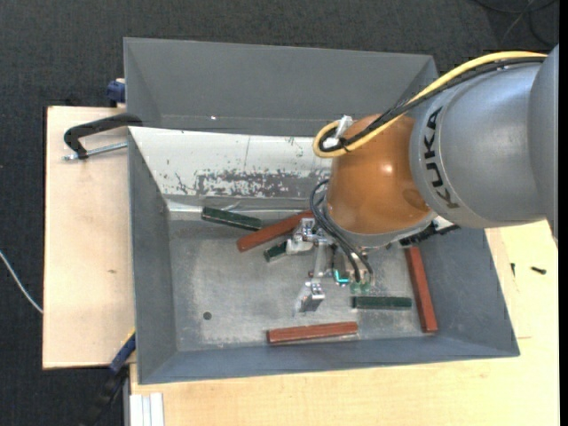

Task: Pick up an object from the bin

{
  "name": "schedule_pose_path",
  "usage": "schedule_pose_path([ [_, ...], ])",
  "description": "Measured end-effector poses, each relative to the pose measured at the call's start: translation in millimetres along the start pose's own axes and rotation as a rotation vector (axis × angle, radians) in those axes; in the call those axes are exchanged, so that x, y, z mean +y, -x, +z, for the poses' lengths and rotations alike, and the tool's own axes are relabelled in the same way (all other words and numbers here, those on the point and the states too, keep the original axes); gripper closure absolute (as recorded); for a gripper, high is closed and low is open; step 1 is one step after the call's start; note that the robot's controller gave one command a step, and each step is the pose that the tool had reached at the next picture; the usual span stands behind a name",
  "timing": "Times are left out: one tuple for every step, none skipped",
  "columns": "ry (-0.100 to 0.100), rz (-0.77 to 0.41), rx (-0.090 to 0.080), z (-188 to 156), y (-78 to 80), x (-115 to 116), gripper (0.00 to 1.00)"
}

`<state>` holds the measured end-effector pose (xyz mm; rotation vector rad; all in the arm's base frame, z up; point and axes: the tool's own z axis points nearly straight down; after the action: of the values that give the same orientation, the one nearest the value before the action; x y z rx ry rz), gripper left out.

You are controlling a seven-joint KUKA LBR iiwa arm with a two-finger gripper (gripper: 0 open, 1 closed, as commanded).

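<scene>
Grey bin (151, 264), contents: long red-brown bar (312, 333) along the front wall; dark green bar (382, 303) just right of the gripper (312, 296); second red-brown bar (422, 288) against the right wall; crossed green and red-brown bars (264, 233) behind; gripper low over the bare floor between these, its grip cannot be told; arm (488, 140) marked "KUKA".

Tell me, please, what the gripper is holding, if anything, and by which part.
Nothing is held: the gripper is open over the bin floor, with a dark green bar lying beside it.
</scene>
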<state>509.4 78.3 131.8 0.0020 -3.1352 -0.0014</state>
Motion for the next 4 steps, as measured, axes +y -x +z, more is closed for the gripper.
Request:
schedule_pose_path([
  [0.001,0.001,-0.007,-3.4,2.0,-0.3,0.00],
  [0.002,0.032,-0.019,50.0,52.6,14.9,1.00],
  [0.001,0.032,-0.011,53.5,49.9,15.2,0.00],
  [0.001,0.032,-0.011,53.5,49.9,15.2,0.00],
])
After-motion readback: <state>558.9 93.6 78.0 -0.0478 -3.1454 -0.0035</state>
